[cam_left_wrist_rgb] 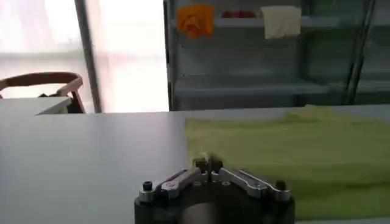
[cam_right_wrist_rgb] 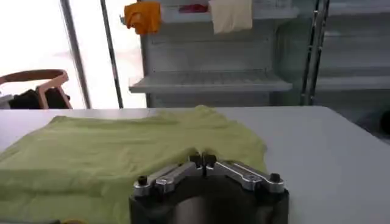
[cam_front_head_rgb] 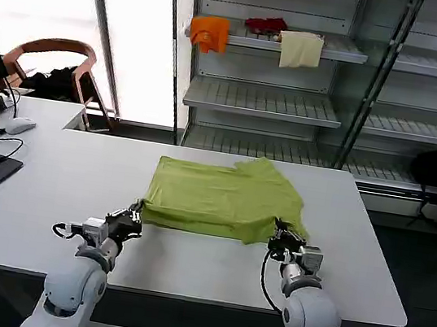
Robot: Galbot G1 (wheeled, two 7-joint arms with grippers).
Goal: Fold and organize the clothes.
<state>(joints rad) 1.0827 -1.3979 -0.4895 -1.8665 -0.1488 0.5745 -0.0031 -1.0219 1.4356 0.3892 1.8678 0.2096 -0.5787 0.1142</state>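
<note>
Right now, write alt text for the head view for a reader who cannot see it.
A yellow-green T-shirt lies on a white table, its near edge pinched at both corners by the left gripper and the right gripper, both shut. Behind stand metal shelves holding an orange cloth and a cream cloth.

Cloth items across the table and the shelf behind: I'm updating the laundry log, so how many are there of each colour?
Lime yellow-green T-shirt on the table: 1
Orange cloth on the shelf: 1
Cream cloth on the shelf: 1
Dark red cloth on the shelf: 1
Blue cloth on the shelf: 1
Total: 5
</note>
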